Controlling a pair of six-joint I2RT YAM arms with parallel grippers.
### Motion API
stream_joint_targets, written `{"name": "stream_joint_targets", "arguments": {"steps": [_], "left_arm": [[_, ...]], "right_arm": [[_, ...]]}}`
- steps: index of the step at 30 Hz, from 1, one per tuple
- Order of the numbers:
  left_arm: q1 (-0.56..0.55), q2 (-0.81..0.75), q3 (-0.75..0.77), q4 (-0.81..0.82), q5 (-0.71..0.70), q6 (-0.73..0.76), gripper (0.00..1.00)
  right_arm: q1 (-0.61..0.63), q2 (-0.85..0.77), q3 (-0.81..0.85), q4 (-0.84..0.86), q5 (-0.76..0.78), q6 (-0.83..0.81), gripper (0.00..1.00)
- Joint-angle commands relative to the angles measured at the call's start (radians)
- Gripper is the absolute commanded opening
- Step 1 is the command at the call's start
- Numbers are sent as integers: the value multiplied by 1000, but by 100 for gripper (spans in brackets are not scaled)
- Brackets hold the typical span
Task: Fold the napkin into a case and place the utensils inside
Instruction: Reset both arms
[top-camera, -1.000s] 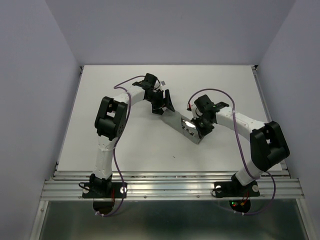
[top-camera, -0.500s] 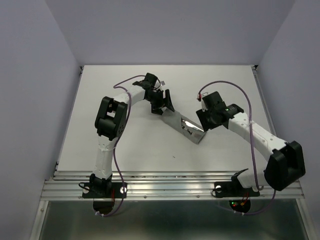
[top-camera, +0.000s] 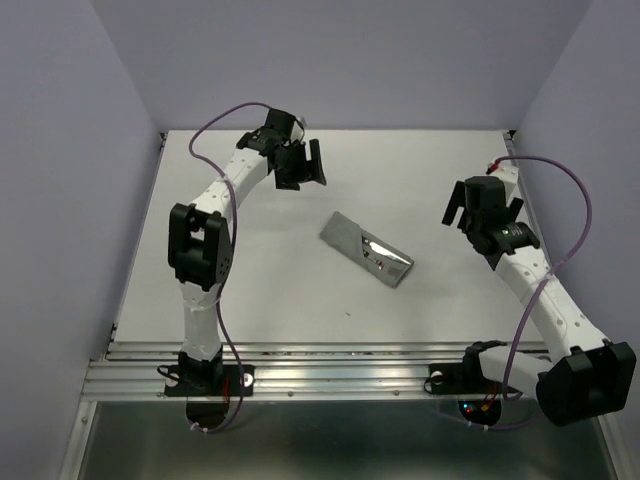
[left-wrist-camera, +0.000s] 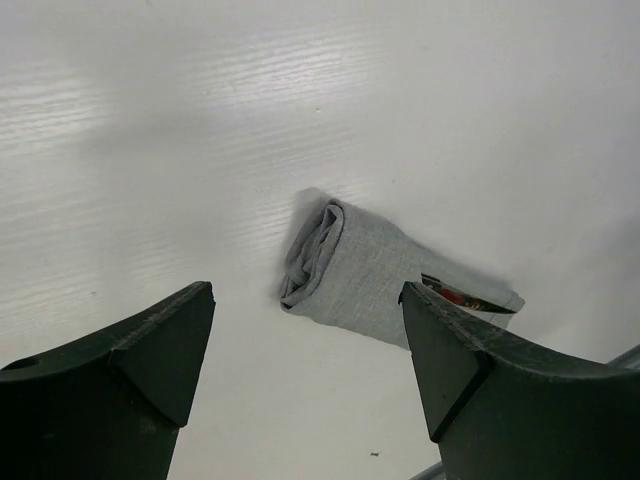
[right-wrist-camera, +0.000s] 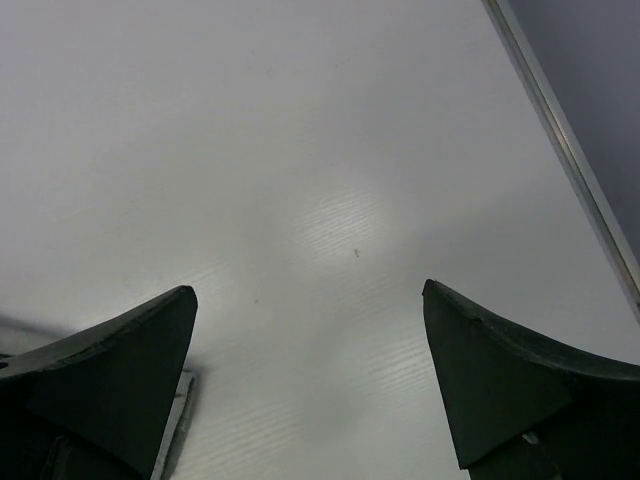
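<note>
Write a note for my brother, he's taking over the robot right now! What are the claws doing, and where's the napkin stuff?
Left gripper: open, empty, above the back of the table.
Right gripper: open, empty, above bare table on the right.
Case: folded grey pouch lying diagonally mid-table; neither arm touches it.
Utensils: inside the case, shiny ends showing at its open end.
Done: folding and loading look finished.
Left: probably only a check that nothing slid out.

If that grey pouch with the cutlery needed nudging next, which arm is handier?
Probably the left: the left gripper, open, points at the case, framed between its fingers. The right gripper faces bare table.
</note>
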Motion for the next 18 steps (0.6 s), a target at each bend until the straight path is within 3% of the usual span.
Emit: {"name": "stream_joint_targets", "arguments": {"steps": [1, 7, 18], "left_arm": [[-1, -139, 73, -62, -109, 65, 87], [-3, -244, 15, -25, -104, 92, 87], [-1, -443, -101, 91, -186, 134, 86]], "right_arm": [[-132, 6, -5, 128, -121, 105, 100], [-284, -13, -10, 162, -202, 181, 100], [-284, -125, -16, 173, -118, 148, 100]]}}
